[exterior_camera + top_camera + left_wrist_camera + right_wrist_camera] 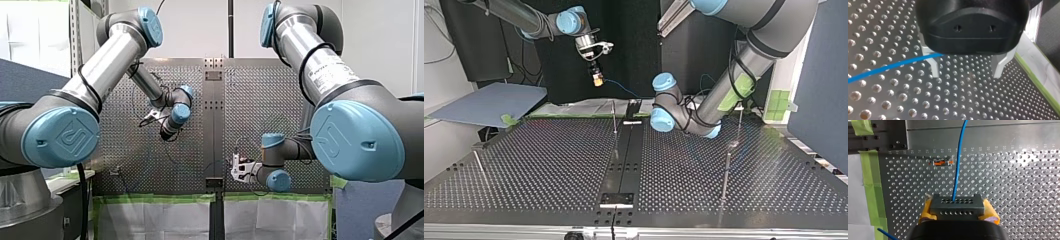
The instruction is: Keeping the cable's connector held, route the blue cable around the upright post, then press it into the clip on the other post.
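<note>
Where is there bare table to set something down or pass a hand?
In the top view, the widest bare patch lies between the left post and the centre rail. A smaller one lies nearest the camera, between the rail and the right post. It is crowded past the middle post, where my left arm sits low and the blue cable hangs.

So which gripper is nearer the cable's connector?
Right. My right gripper is shut on the connector, between its yellow pads. My left gripper hangs open over the table, away from it, with only the blue cable running beside it.
</note>
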